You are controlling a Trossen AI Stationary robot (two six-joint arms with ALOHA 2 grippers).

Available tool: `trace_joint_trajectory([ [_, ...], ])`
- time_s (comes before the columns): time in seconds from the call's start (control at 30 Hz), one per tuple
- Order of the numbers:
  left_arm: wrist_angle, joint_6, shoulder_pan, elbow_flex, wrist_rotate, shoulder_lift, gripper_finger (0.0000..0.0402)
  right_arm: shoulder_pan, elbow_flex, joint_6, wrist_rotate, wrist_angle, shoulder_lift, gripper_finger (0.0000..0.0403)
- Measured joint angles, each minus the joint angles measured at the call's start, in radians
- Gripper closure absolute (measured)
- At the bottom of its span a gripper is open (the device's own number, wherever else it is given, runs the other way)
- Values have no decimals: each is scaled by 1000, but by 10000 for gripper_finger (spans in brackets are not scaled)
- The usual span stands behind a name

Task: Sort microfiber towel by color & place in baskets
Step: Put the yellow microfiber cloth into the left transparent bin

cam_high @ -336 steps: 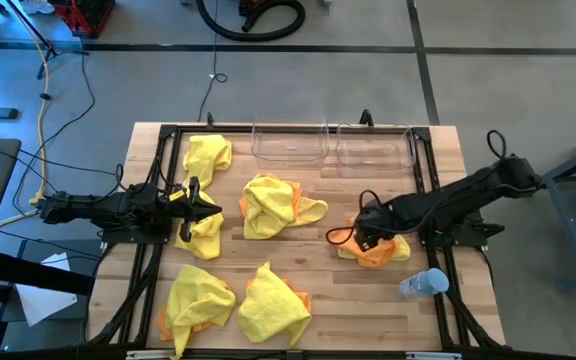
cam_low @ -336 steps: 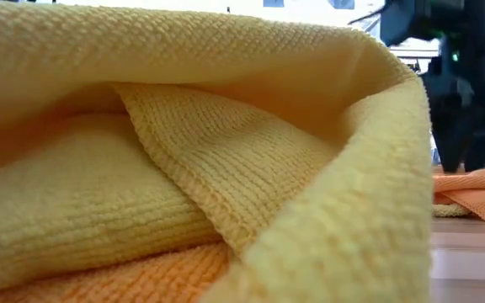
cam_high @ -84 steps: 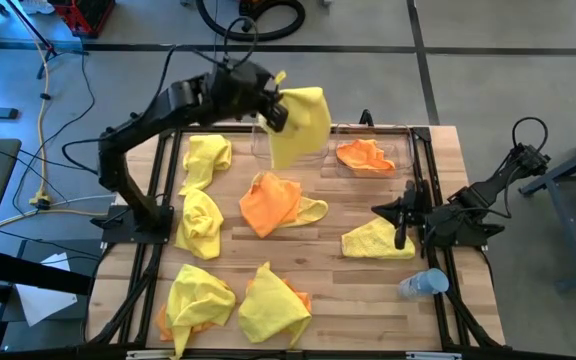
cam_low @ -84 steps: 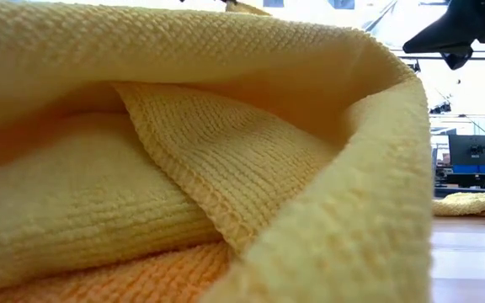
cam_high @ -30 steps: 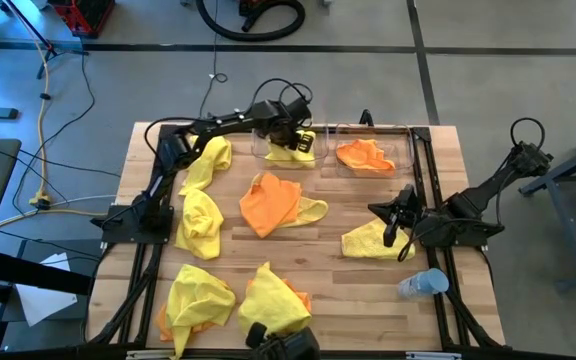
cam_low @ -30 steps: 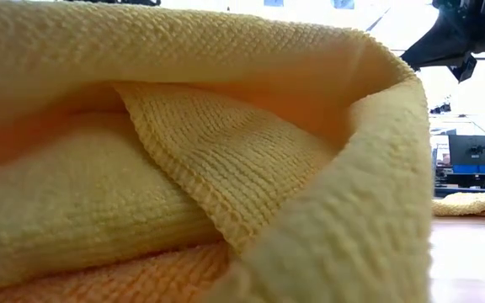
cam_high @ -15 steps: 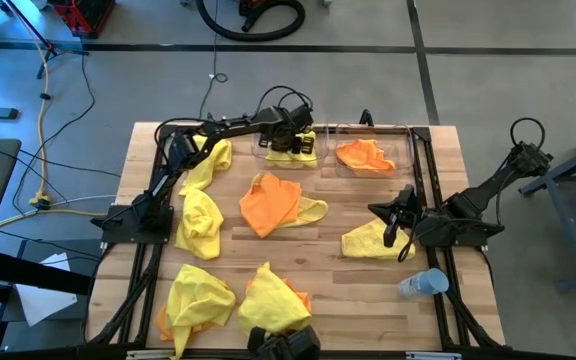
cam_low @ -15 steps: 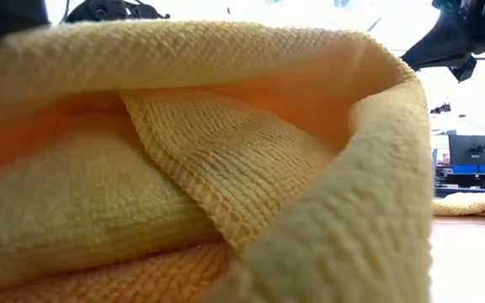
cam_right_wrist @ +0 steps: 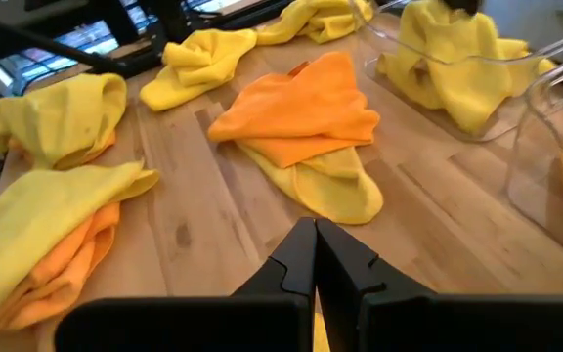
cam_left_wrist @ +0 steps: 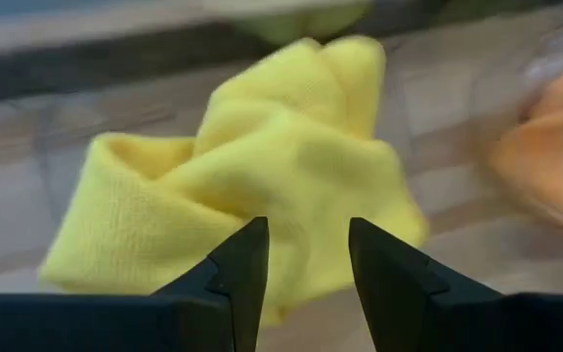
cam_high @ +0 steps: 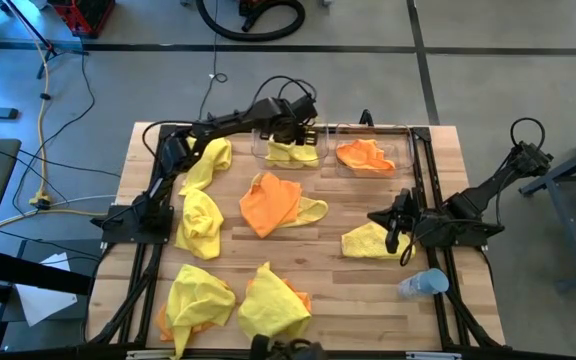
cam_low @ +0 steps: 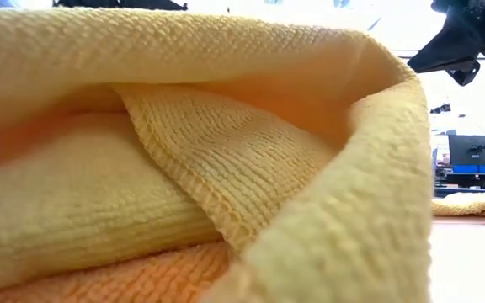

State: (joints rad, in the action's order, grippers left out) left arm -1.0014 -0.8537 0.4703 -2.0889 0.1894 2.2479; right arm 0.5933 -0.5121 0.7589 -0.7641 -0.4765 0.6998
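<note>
- 2 baskets stand side by side at the table's (cam_high: 368,300) far edge: the left basket (cam_high: 290,143) and the right basket (cam_high: 376,148).
- 1 towel (cam_high: 293,152) lies in the left basket, another (cam_high: 364,155) in the right.
- Loose towels (cam_high: 273,200) lie nearer, across the table's middle and near edge.
- A bottle (cam_high: 423,284) lies at the near right.

Towels (cam_high: 271,199) scattered across table (cam_high: 348,300)
</note>
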Motion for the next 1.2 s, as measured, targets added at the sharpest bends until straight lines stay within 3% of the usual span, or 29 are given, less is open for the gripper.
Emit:
trace_joint_trajectory([
  [0.17,-29,51,-47,-1,8,-82,268,0,0,0,8,3,-1,402],
  [0.37,-123,115,-161,-1,-60,-189,268,0,0,-7,3,4,0,402],
  [0.57,-215,111,-315,-1,-15,-224,268,0,0,-85,-32,7,0,395],
  [0.7,-185,302,-427,17,7,-225,268,0,0,-108,-32,25,1,361],
  [0.83,-147,431,-536,77,45,-219,268,-1,-25,-111,-12,40,6,300],
  [1.03,-70,498,-639,274,125,-240,268,-33,-138,-163,-6,36,98,211],
  [1.2,95,460,-671,543,137,-377,268,-124,-293,-70,90,-138,266,190],
])
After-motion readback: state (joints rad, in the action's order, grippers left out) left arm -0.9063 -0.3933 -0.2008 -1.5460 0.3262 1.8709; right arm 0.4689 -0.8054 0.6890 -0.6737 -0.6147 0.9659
